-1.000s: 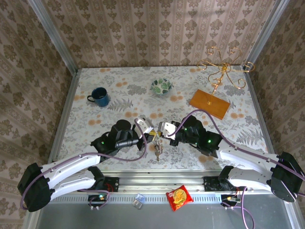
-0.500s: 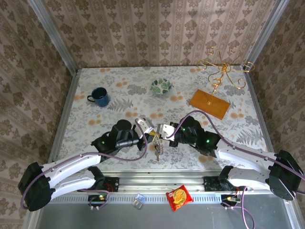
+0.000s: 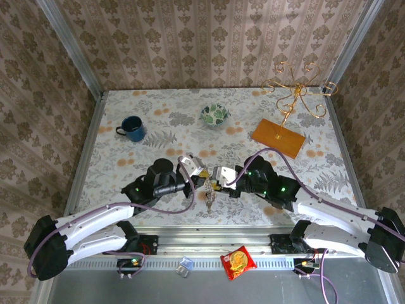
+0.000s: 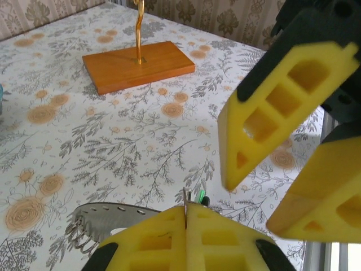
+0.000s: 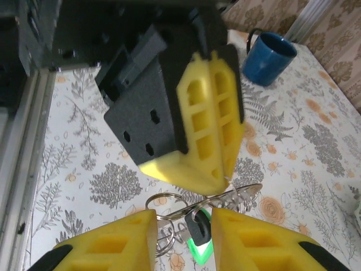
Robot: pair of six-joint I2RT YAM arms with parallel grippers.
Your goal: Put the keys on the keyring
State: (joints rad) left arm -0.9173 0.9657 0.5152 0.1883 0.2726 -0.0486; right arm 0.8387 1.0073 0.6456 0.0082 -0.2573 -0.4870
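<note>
Top view first: the right gripper [image 3: 219, 179] has slid back a touch toward its own base since a second ago. That opens a sliver of daylight to the left gripper [image 3: 198, 172], and the keys [image 3: 209, 195] dangle just below the left fingertips, between the two. It reads as a reset for a fresh bite, not a finished threading. From up here the finger gaps are too small to judge. Over to the left wrist: its pads are pressed tight together on a thin metal edge of the bunch, with a speck of green just past the tips. A perforated metal strip [image 4: 107, 215] with a coil pokes out beside them, the rest cut off. Right wrist now: its fingers stand narrowly apart, the green key head [image 5: 198, 240] between them, close to one pad; whether they touch, I cannot tell. What I take for the keyring [image 5: 161, 195], a thin wire loop, lies just ahead of the tips. Whether any key is on it is hard to make out.
</note>
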